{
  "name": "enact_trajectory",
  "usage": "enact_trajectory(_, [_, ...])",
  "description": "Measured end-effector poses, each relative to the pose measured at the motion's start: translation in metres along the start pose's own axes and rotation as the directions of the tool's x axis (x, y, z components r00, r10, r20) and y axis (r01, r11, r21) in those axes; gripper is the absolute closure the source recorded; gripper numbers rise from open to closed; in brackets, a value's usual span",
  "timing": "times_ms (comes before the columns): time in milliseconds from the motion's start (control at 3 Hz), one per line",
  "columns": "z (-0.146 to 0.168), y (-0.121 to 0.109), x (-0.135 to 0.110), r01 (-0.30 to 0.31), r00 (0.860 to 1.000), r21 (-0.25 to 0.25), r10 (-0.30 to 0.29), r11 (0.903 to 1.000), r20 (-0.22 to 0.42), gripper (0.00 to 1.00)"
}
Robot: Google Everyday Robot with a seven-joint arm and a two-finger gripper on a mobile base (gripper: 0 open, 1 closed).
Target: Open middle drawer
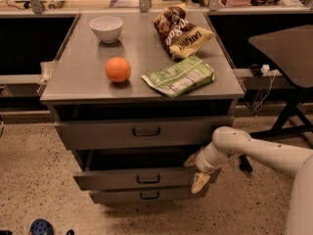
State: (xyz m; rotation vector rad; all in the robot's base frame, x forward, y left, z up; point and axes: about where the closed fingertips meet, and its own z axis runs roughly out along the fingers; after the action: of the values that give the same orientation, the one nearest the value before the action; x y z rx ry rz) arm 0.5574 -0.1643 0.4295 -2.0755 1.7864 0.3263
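Note:
The grey cabinet has three drawers. The middle drawer (pixel 112 178), with a low front panel and a small dark handle (pixel 148 179), is pulled partly out and its dark inside shows above the panel. My gripper (pixel 195 172) is at the right end of that panel, one finger behind it and one finger (pixel 199 182) in front, opening. The taller top drawer (pixel 98 133) stands slightly out. The lowest drawer (pixel 117 196) is in.
On the cabinet top (pixel 73 82) are a white bowl (pixel 106 28), an orange (pixel 118 69), a green snack bag (pixel 179 76) and a brown chip bag (pixel 180 31). A dark side table (pixel 286 48) stands at the right. A blue shoe (pixel 41 227) lies on the floor.

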Motion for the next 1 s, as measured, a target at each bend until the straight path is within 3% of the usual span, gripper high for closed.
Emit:
enact_trajectory(333, [0.0, 0.0, 0.0, 0.0, 1.0, 0.0, 0.0, 1.0, 0.0, 0.0])
enact_trajectory(667, [0.0, 0.0, 0.0, 0.0, 1.0, 0.0, 0.0, 1.0, 0.0, 0.0])
enact_trajectory(1000, [0.002, 0.011, -0.002, -0.012, 0.999, -0.046, 0.015, 0.9988, 0.047, 0.18])
